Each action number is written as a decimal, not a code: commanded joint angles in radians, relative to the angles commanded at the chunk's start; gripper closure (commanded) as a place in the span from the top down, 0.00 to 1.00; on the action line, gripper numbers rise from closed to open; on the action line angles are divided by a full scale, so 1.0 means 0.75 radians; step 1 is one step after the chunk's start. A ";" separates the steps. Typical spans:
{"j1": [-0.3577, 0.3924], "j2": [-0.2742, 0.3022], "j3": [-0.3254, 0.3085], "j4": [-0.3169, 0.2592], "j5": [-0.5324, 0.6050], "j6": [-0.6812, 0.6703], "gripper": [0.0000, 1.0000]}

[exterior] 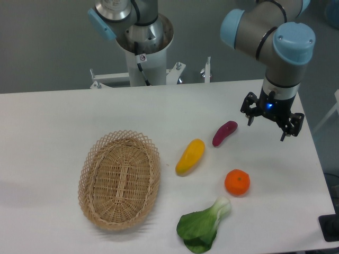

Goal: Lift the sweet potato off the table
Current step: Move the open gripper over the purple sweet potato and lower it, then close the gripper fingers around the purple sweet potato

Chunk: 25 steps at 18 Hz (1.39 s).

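Observation:
The sweet potato (224, 133) is a small magenta-purple curved toy lying on the white table (74, 116), right of centre. My gripper (269, 127) hangs above the table to the right of the sweet potato, a short gap away and not touching it. Its two black fingers stand apart, so it is open and holds nothing.
A yellow-orange oblong fruit (190, 156) lies just left and in front of the sweet potato. A round orange (237, 182) sits in front of it, and a green leafy vegetable (204, 225) lies near the front edge. A wicker basket (119, 180) sits at the left. The arm's base (143, 47) stands behind the table.

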 joint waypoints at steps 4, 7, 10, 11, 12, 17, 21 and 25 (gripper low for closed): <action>0.004 0.002 -0.024 0.000 -0.037 -0.002 1.00; 0.004 0.010 -0.080 0.008 -0.035 -0.002 1.00; 0.004 0.016 -0.141 0.020 -0.031 0.000 1.00; 0.002 0.018 -0.174 0.059 -0.027 0.000 1.00; 0.000 0.018 -0.220 0.130 -0.027 0.000 1.00; 0.000 0.002 -0.382 0.370 -0.016 0.002 1.00; 0.002 -0.006 -0.444 0.405 -0.016 0.045 1.00; 0.002 -0.008 -0.509 0.407 0.100 0.194 1.00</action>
